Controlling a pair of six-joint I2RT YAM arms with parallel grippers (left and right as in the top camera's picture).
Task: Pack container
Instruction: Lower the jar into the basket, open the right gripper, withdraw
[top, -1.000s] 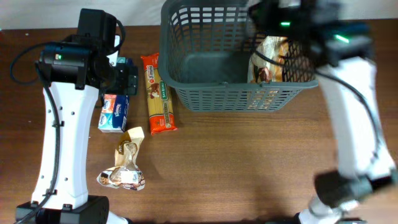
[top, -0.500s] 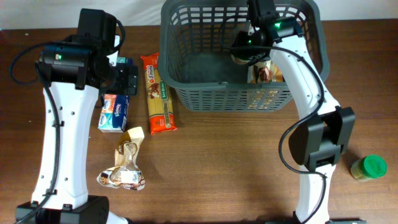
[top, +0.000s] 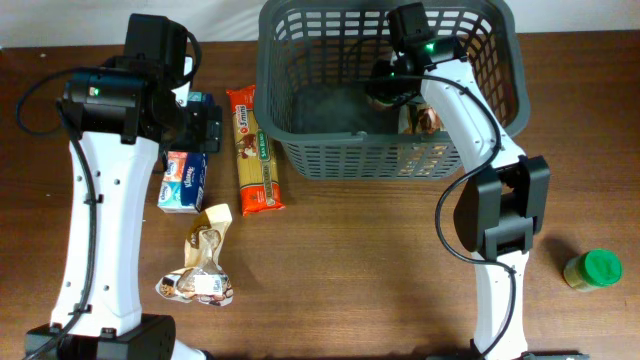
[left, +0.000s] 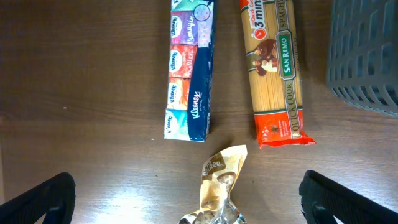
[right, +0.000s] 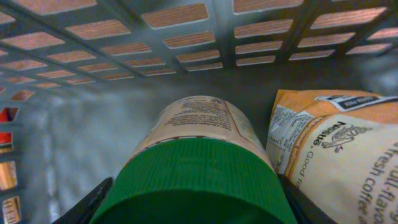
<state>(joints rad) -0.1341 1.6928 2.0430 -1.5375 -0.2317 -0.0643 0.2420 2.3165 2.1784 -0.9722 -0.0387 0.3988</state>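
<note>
At far edge, container (top: 350, 155): holds coffee bag (right: 336, 155).
Right gripper (right: 193, 199): jaws seemingly clamped on green-lidded jar (right: 199, 124).
Left gripper (left: 193, 202): jaws wide apart above tissues (left: 189, 68).

Plenty of room can be found over the left half of the basket (top: 300, 100) floor, nothing's parked there. The right half is taken up by the coffee bag (right: 336, 155) and, just beside it, the held jar (right: 199, 124) clamped in the right gripper (right: 193, 202). On the table (top: 400, 260), only a narrow lane is left between the tissue pack (left: 189, 74) and the spaghetti pack (left: 277, 68), and its near end is blocked by the crumpled bag (left: 217, 180). Open wood is seen left of the tissues. A second jar (top: 592, 270) is sat far right.
</note>
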